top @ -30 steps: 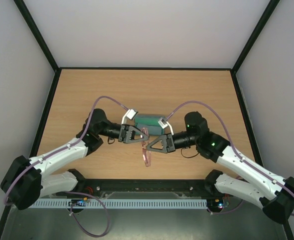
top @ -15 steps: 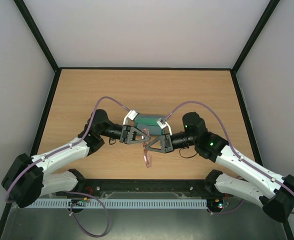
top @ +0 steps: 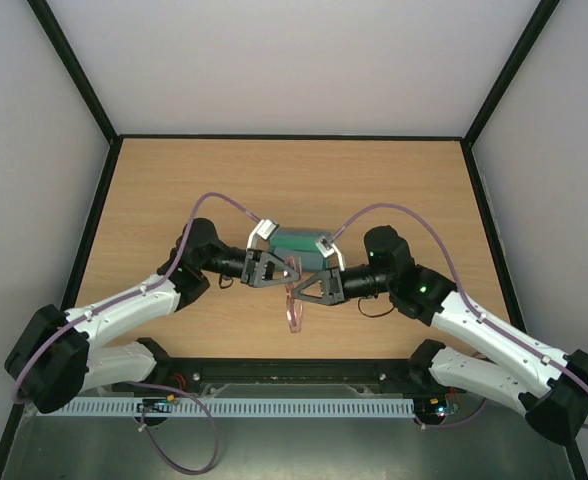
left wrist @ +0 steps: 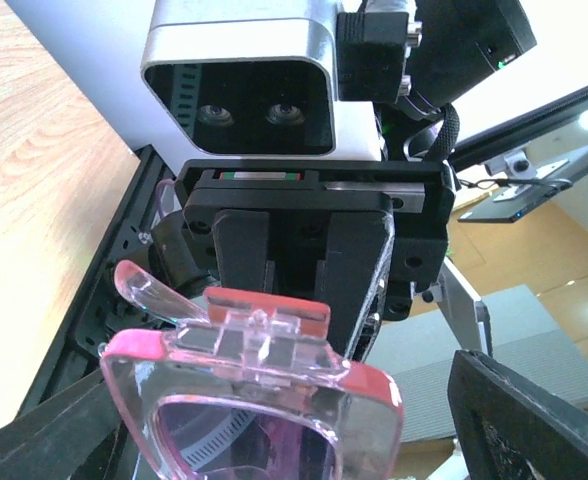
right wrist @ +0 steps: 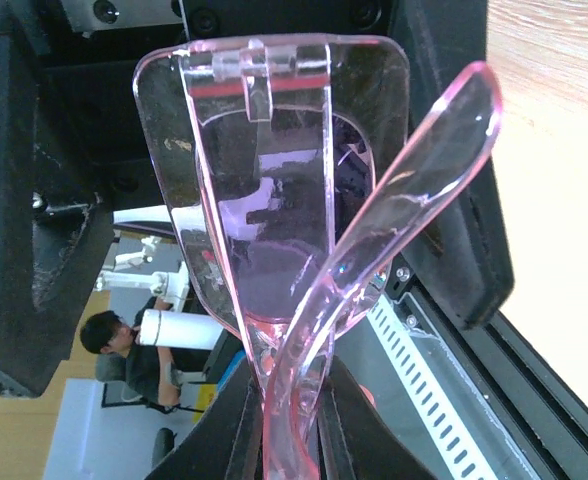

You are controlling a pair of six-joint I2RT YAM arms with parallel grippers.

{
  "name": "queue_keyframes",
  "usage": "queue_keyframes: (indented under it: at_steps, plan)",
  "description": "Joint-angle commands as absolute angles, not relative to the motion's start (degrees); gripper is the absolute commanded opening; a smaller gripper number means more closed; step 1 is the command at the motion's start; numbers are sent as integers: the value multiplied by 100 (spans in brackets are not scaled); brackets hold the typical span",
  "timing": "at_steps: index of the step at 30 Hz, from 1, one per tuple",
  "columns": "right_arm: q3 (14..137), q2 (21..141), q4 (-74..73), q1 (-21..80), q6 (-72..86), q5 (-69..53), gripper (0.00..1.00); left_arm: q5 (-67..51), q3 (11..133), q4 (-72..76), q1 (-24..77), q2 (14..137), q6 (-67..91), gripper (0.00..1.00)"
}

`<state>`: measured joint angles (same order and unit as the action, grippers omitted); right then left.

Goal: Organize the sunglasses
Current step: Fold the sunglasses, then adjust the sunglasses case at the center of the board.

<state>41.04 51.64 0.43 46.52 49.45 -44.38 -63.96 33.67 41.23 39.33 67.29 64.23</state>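
The pink translucent sunglasses (top: 294, 305) hang above the table between both grippers. My right gripper (top: 297, 292) is shut on them: in the right wrist view its fingers (right wrist: 279, 425) pinch the frame and a folded arm of the sunglasses (right wrist: 264, 200). My left gripper (top: 286, 270) is open, and its jaws stand wide on either side of the frame's far end. In the left wrist view (left wrist: 284, 430) the sunglasses (left wrist: 254, 385) sit between its two dark fingers (left wrist: 534, 420) without clear contact. The right gripper's body fills the view behind.
The grey-blue case with green lining (top: 296, 240) lies just behind the two grippers, partly hidden by them. The wooden table (top: 394, 190) is walled by black rails on three sides. The arm bases stand at the near edge.
Both grippers have edged slightly closer together. The sunglasses stay held in my right gripper at nearly the same spot.
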Motion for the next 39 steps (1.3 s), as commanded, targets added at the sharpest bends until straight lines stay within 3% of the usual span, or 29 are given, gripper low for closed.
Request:
queue_keyframes:
  at_steps: [1, 7, 12, 16, 19, 23, 26, 30, 39]
  plan:
    - [4079, 5058, -349, 4685, 4803, -4188, 1, -6280, 3579, 3984, 3760, 6715, 6193, 86]
    - [4362, 4998, -1154, 4672, 4383, -3579, 1, -5301, 4225, 2176, 2552, 6954, 5400, 86]
    - [4653, 5112, -1697, 4652, 4228, -3070, 1, -3764, 6009, -130, 2245, 8237, 3772, 82]
    - [4678, 5067, -1822, 4624, 4267, -2850, 1, -3314, 6940, -555, 2198, 9618, 3400, 59]
    - [4680, 4994, -1913, 4578, 4314, -2738, 1, -3165, 7351, -551, 2172, 10422, 3380, 50]
    - [4699, 4882, -2071, 4500, 4337, -2631, 1, -2985, 7790, -742, 2145, 11279, 3262, 27]
    - [4694, 4853, -2132, 4441, 4325, -2641, 1, -3031, 7960, -842, 2154, 11771, 3218, 16]
    - [4695, 4868, -2141, 4383, 4308, -2672, 1, -2986, 7844, -863, 2181, 12042, 3185, 11]
    - [4783, 5026, -2187, 4107, 4279, -2569, 1, -2986, 6722, -474, 2349, 11655, 3247, 12]
